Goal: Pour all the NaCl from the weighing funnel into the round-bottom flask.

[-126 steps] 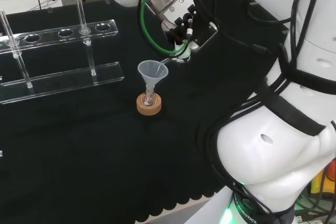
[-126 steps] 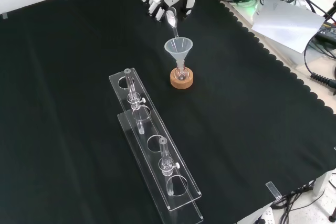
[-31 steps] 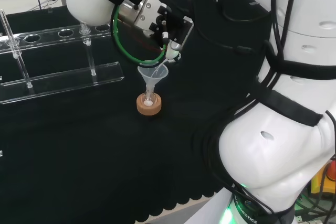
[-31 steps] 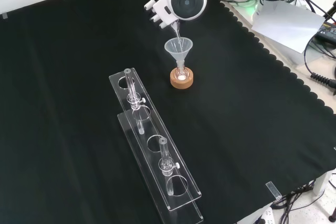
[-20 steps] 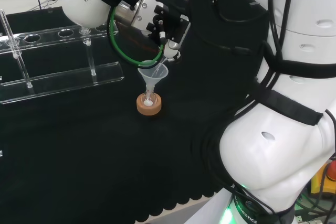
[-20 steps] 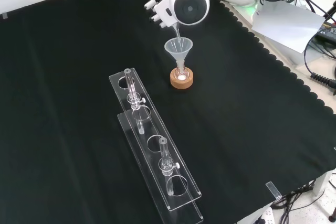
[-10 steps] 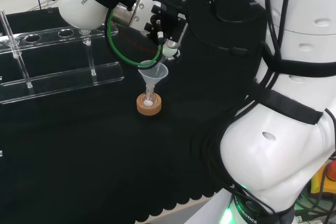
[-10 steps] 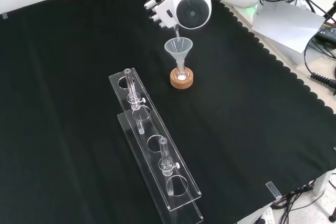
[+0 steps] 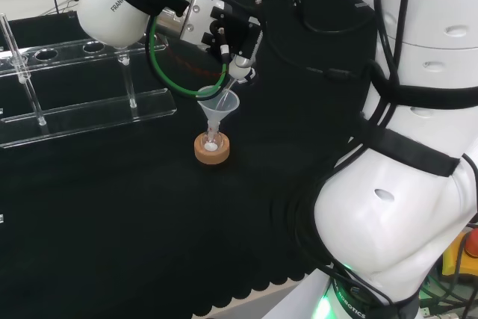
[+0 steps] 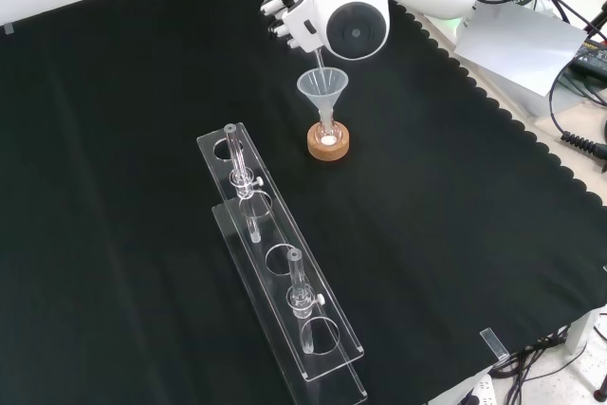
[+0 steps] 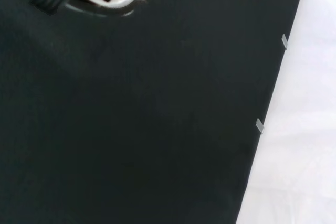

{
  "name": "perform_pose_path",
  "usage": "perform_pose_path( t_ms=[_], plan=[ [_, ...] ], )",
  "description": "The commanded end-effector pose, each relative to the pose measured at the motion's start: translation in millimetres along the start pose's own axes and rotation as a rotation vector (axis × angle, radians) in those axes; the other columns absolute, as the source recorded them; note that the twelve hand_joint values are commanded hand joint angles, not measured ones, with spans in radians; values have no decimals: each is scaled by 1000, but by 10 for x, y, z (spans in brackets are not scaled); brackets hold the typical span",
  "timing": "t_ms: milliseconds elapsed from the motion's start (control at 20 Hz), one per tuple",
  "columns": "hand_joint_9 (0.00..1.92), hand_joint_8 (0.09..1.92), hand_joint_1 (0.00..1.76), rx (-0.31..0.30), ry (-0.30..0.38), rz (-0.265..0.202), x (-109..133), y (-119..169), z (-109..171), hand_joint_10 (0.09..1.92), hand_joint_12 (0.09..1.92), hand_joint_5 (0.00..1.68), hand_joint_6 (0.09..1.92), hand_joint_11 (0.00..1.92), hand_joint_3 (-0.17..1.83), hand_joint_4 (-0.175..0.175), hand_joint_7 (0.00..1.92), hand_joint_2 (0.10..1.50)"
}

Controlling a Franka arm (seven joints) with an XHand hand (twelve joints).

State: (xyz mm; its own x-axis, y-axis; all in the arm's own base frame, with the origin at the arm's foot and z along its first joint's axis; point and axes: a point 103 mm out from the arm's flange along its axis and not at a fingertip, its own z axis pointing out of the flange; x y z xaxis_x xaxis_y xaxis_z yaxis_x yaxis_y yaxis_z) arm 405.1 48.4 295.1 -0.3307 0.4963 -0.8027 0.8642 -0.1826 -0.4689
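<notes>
In the head view my hand (image 9: pixel 222 32) is curled round the clear weighing funnel (image 9: pixel 238 72), tipped steeply with its narrow end down in the mouth of a clear plastic funnel (image 9: pixel 218 104). That funnel stands in the small round-bottom flask (image 9: pixel 213 142) on a cork ring (image 9: pixel 212 152). White powder lies in the flask's bottom. The front view has the hand (image 10: pixel 288 9) above the funnel (image 10: pixel 322 86), partly behind the arm's link with the round grey cap (image 10: pixel 356 29); the flask (image 10: pixel 328 138) glows white on its cork ring (image 10: pixel 329 149).
A clear acrylic rack (image 10: pixel 277 277) holding glass tubes stands near the flask, at the left in the head view (image 9: pixel 82 91). The cloth's scalloped edge (image 10: pixel 493 111) runs along the front view's right. The wrist view has black cloth (image 11: pixel 131 129) and its pale border.
The hand has turned the weighing funnel steeper over the funnel and drifted slightly left in the head view. White powder has gathered in the flask since the earliest frames.
</notes>
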Motion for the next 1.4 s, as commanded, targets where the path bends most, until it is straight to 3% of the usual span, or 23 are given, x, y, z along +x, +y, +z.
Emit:
perform_pose_path(
  t_ms=[50, 1400],
  plan=[
    [915, 661, 1067, -4, -4, 1, 5, -13, -14, 487, 1223, 1067, 1113, 580, 841, 175, 630, 666],
    [917, 662, 1068, -2, -108, 14, 0, -19, -94, 491, 1224, 1069, 1111, 578, 842, 175, 631, 664]
  ],
)
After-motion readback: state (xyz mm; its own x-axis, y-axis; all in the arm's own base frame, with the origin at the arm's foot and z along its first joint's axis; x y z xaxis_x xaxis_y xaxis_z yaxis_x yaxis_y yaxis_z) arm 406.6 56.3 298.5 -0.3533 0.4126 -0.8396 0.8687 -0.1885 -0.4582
